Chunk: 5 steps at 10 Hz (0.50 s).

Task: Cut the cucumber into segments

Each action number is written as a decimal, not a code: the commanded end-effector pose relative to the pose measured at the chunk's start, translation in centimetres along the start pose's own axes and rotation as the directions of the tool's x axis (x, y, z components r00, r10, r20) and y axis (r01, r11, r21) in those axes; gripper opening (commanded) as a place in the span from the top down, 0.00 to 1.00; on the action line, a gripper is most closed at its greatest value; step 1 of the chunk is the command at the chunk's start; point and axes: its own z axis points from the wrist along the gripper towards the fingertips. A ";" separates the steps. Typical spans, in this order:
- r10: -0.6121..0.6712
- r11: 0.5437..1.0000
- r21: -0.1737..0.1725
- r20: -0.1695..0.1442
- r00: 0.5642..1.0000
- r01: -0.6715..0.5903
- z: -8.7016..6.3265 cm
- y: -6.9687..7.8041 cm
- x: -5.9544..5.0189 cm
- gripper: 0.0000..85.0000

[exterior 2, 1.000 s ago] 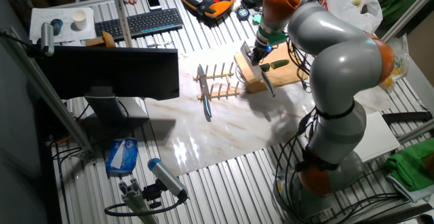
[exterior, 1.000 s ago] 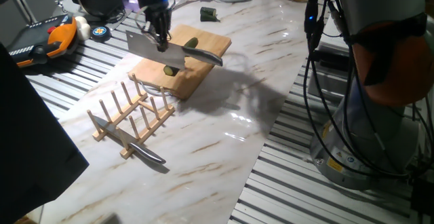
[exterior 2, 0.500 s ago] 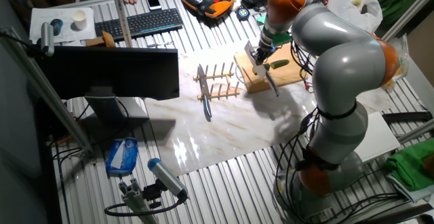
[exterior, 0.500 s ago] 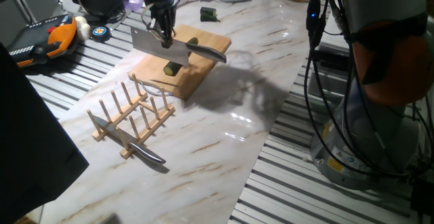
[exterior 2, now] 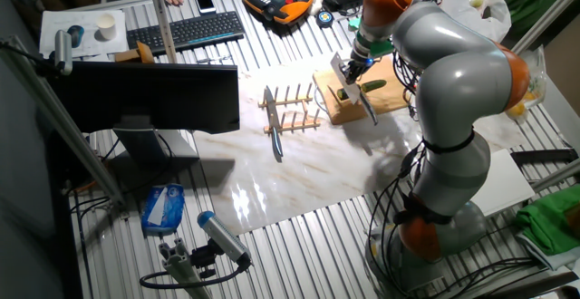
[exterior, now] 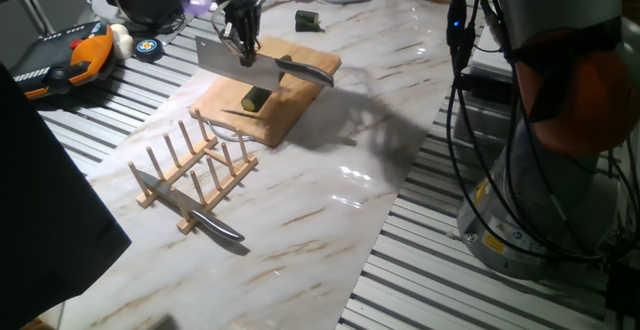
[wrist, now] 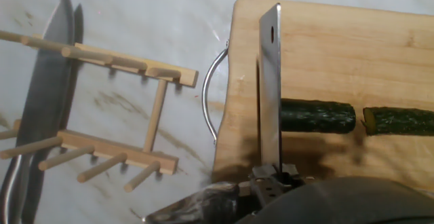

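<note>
My gripper (exterior: 241,48) is shut on the blade of a broad cleaver (exterior: 228,59) and holds it above the wooden board (exterior: 300,65). In the hand view the gripper (wrist: 271,180) shows the blade (wrist: 270,95) edge-on, over the left end of a cut segment (wrist: 317,115). The rest of the cucumber (wrist: 400,121) lies to its right across a small gap and runs out of frame. The segment (exterior: 255,98) and the cucumber (exterior: 257,96) both lie on the board. In the other fixed view my gripper (exterior 2: 352,63) hangs over the segment (exterior 2: 343,93) and the cucumber (exterior 2: 372,85).
A wooden peg rack (exterior: 195,162) stands in front of the board, with a second knife (exterior: 190,208) lying through it. A metal handle (wrist: 211,95) sticks out from the board's edge. A small dark green stub (exterior: 307,20) lies behind the board. A teach pendant (exterior: 65,60) sits far left.
My gripper and the cleaver have come down a little and shifted toward the far end of the board. The cucumber pieces have not moved.
</note>
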 end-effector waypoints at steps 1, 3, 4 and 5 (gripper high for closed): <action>-0.002 1.000 0.001 0.000 1.000 0.002 0.1 -0.2 0.2 0.99; 0.000 1.000 0.004 -0.005 1.000 0.000 0.4 -0.4 0.5 0.99; 0.002 1.000 0.011 -0.009 1.000 -0.002 0.4 -0.5 0.5 0.99; 0.004 1.000 0.017 -0.009 1.000 -0.003 0.5 -0.8 0.5 0.99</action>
